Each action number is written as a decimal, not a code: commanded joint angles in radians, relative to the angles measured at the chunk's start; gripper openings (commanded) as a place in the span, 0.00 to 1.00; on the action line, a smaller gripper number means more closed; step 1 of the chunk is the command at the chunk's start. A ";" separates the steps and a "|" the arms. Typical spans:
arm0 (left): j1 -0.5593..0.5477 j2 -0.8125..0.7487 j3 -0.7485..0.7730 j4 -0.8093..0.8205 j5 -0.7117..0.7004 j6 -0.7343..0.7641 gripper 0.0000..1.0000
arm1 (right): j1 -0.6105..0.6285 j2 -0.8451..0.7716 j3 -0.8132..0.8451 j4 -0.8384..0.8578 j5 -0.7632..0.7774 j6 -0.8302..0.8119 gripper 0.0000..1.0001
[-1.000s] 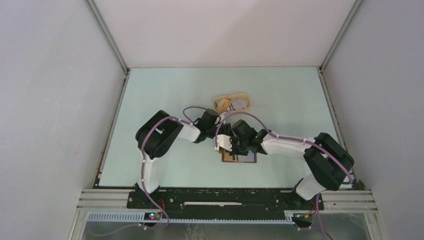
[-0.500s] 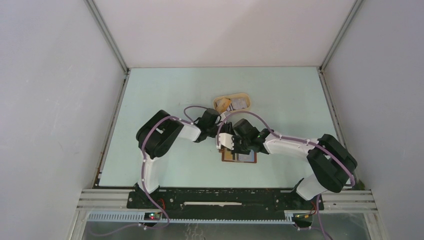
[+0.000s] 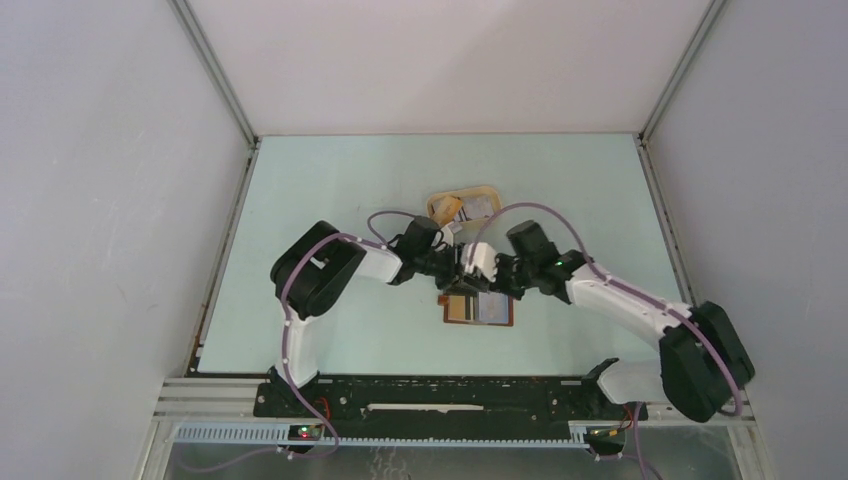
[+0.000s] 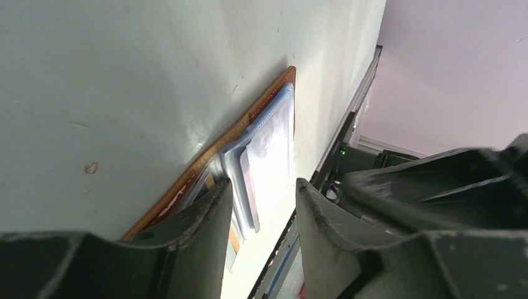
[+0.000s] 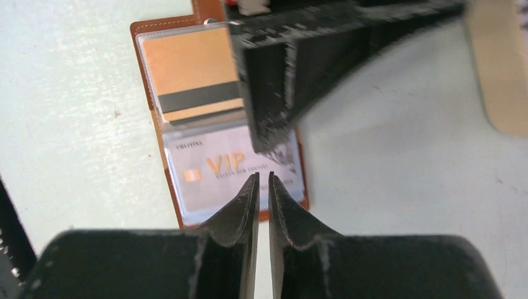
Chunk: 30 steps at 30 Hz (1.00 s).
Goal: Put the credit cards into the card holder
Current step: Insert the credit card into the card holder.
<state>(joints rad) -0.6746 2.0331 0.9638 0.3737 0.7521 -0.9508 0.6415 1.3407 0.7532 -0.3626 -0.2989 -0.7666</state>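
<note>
Partly done: see two cards (image 5: 187, 68) seated in open holder (image 3: 480, 311) flat on tray's (image 3: 470, 189) near side, reckon more left in tray; left gripper (image 4: 263, 187) jaws apart, empty, right gripper (image 5: 263, 177) jaws almost together, empty, both hovering just nearer than tray.

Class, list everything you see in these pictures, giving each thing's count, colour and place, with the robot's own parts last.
card holder: one, reddish-brown, open flat mid-table.
gold card: one, black stripe, in a holder pocket.
VIP card: one, silvery, in the adjoining pocket.
tray: one, tan, beyond the holder.
pale cards: count unclear, in the tray.
table: one, pale green.
left arm, right arm: white and black, meeting above the holder.
left fingers: black, apart, empty.
right fingers: black, nearly together, empty.
</note>
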 commanded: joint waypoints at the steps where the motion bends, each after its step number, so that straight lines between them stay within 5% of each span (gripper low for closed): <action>1: -0.002 -0.080 0.014 -0.054 -0.123 0.037 0.49 | -0.147 -0.133 0.030 -0.092 -0.289 0.057 0.18; 5: -0.005 -0.164 0.002 -0.064 -0.183 0.065 0.52 | -0.274 -0.205 0.079 -0.231 -0.442 0.037 0.24; 10: -0.021 -0.299 -0.022 -0.137 -0.290 0.168 0.53 | -0.420 -0.209 0.098 -0.278 -0.617 0.204 0.72; 12: -0.032 -0.358 -0.034 -0.164 -0.329 0.203 0.53 | -0.463 -0.169 0.110 -0.319 -0.713 0.241 0.78; 17: -0.094 -0.560 -0.044 -0.268 -0.514 0.320 0.54 | -0.513 -0.025 0.126 -0.338 -0.816 0.331 0.78; 25: -0.154 -0.849 -0.150 -0.292 -0.840 0.445 0.57 | -0.510 0.184 0.139 -0.279 -0.765 0.520 0.74; 28: -0.142 -0.928 -0.239 -0.213 -0.885 0.391 0.94 | -0.511 0.229 0.147 -0.260 -0.733 0.571 0.71; 30: -0.098 -0.939 -0.315 -0.079 -0.813 0.281 1.00 | -0.511 0.254 0.149 -0.249 -0.711 0.599 0.71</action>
<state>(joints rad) -0.8230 1.1282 0.7704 0.1326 -0.0219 -0.5728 0.1310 1.5639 0.8608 -0.6506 -1.0405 -0.2764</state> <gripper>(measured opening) 0.954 0.714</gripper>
